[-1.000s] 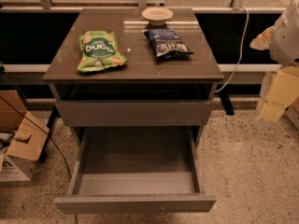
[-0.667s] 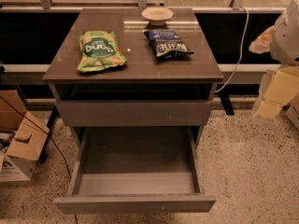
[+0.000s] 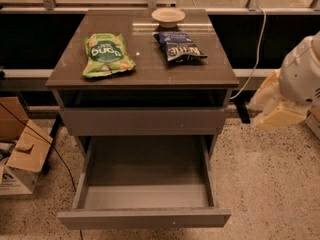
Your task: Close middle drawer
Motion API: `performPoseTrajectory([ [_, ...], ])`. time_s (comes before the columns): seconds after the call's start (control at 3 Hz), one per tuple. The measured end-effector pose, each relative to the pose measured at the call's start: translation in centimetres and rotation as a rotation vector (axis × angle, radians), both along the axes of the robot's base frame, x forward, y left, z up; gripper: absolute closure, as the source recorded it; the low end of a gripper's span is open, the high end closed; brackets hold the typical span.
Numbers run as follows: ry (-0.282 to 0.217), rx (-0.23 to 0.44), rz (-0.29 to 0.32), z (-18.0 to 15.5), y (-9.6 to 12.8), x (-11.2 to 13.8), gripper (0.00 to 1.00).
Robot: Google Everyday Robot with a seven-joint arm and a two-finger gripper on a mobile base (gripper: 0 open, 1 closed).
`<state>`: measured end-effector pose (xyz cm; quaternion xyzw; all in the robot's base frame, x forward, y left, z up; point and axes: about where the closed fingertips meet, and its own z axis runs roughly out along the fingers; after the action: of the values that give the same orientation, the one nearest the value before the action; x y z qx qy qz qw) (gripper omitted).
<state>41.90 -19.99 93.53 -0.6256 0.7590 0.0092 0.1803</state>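
Note:
The middle drawer [image 3: 145, 184] is pulled far out of the grey cabinet, low in the camera view. Its box is empty, with a grey floor and thin side walls, and its plain front panel [image 3: 144, 218] is nearest me. Above it a second plain grey drawer front [image 3: 144, 121] sits pushed in under the tabletop. My arm's white body [image 3: 302, 74] hangs at the right edge. My gripper [image 3: 280, 116] is at its cream-coloured lower end, right of the cabinet at about the height of the upper drawer front. It is well apart from the open drawer.
On the glossy tabletop [image 3: 150, 69] lie a green snack bag [image 3: 106, 54], a blue chip bag [image 3: 179, 46] and a small bowl [image 3: 168, 16]. Cardboard boxes [image 3: 20, 149] and a black cable are on the floor at left. A white cable [image 3: 257, 49] hangs at right.
My arm at the right has dropped lower and shifted slightly left, toward the cabinet. The drawer and the things on the tabletop have not moved.

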Motion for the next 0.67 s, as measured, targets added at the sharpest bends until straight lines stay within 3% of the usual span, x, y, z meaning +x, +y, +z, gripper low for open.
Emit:
performPoseTrajectory([
  [0.33,0.036,0.058,0.02,-7.4,1.3,-1.9,0.92],
  [0.67,0.062,0.072,0.021,-12.9,1.7,-2.3,1.0],
])
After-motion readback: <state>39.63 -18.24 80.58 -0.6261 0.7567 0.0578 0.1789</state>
